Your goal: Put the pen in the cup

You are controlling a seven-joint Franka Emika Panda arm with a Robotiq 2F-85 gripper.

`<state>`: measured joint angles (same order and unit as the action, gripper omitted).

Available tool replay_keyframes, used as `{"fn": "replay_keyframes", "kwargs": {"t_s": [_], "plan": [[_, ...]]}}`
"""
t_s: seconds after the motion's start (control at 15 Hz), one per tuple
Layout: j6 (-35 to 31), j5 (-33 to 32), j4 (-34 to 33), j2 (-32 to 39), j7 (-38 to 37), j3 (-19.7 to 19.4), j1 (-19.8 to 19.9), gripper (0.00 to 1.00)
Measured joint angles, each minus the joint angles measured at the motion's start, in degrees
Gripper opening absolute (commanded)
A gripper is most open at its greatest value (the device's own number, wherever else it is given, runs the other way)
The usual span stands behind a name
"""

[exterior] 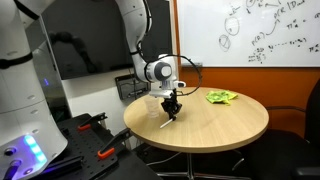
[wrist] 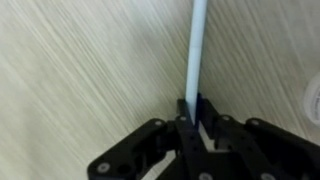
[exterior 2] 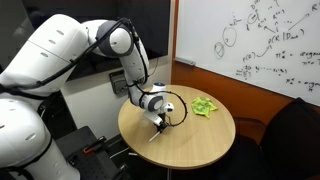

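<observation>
As the hand [exterior: 171, 113] hangs low over the desk [exterior: 225, 122] in an exterior view, the cup [exterior: 152, 107] stands just beside; in an exterior view the pen [exterior 2: 155, 133] slants beneath it; wrist view, the hand's pinched shut on the shaft: light, stiff, slick, likely to swivel, better held mid-shaft

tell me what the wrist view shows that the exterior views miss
Only the wrist view: close up, the tool shut on the white pen.
Only the exterior views: the whole clear cup, a green item, the whiteboard and the arm.
Both: tool, pen and wooden table.
</observation>
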<state>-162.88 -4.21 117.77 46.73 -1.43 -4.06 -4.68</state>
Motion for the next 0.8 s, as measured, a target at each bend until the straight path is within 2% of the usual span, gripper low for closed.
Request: {"fn": "replay_keyframes", "kwargs": {"t_s": [0.07,0.33,0.47,0.6,0.8], "plan": [[0.0,0.0,-0.1,-0.1,0.0,0.0,-0.1,0.04],[-0.6,0.0,-0.4,-0.9,1.7,0.2,0.9,0.04],[-1.0,0.0,-0.1,-3.1,5.9,2.5,3.7,0.04],[-1.0,0.2,0.7,-6.1,11.4,7.5,8.8,0.04],[-0.9,2.4,3.9,-10.4,22.1,18.1,18.6,0.04]]}}
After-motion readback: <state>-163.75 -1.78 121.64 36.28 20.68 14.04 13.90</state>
